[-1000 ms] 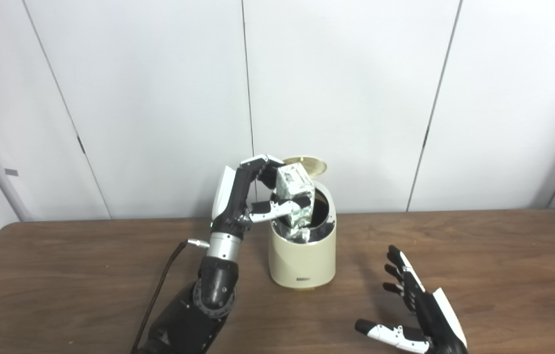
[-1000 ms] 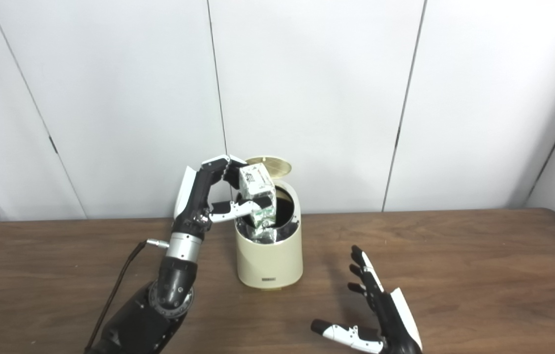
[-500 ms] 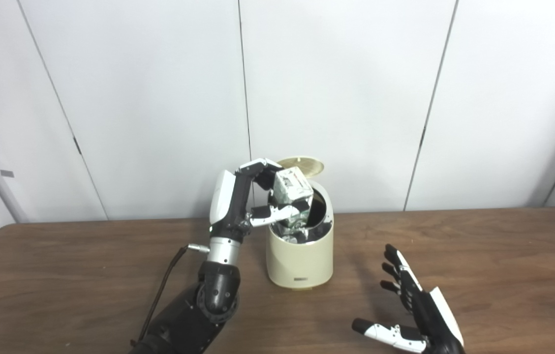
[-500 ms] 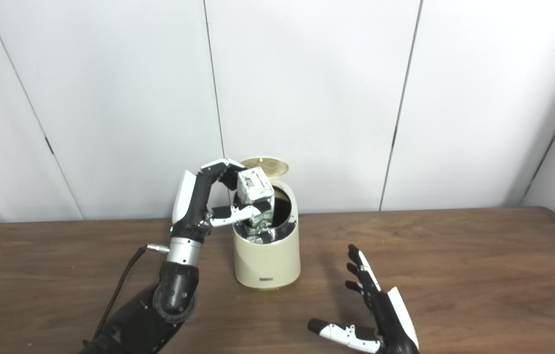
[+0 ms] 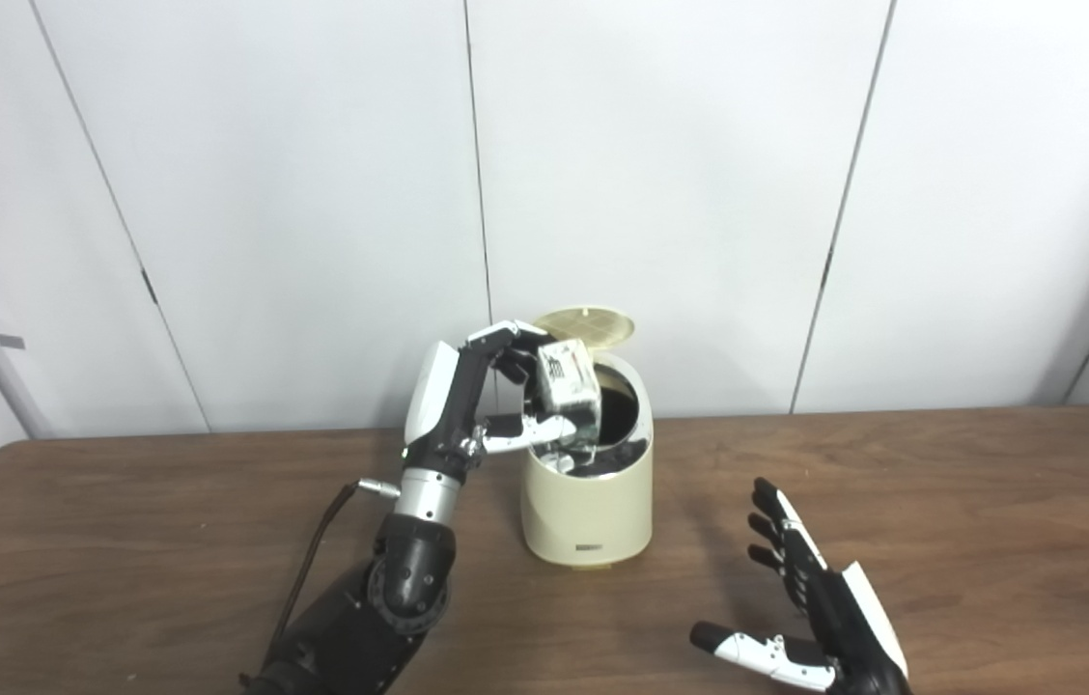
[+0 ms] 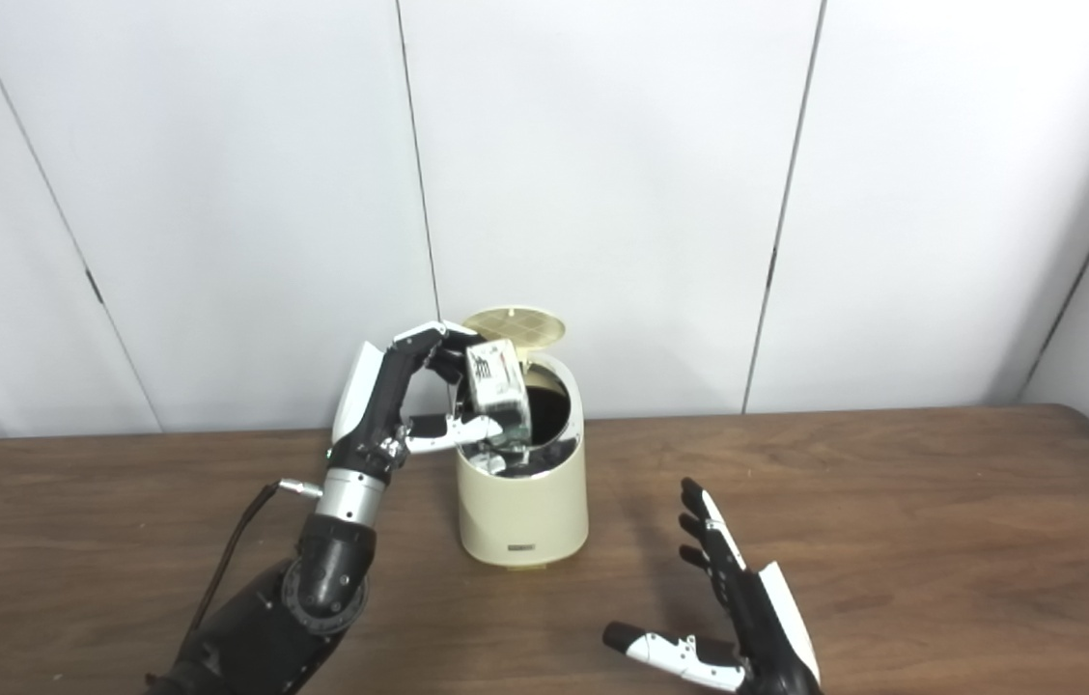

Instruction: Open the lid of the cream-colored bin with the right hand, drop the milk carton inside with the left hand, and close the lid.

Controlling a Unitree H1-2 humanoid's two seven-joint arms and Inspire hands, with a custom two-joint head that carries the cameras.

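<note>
Mostly bare wooden bench (image 5: 120, 541); cream-colored bin (image 5: 588, 507) stands mid-bench, lid (image 5: 583, 325) flipped up at back. Left robot hand (image 5: 496, 405) grips milk carton (image 5: 569, 386) right over the bin's left rim, long axis near upright, lower end already dipping into the opening. Carton white with green print, looks crumpled. Right robot hand (image 5: 810, 618) idle, fingers spread, holding nothing, near the bin's right front.

Milk carton (image 5: 569, 378) seemingly over bin (image 5: 589, 502)
</note>
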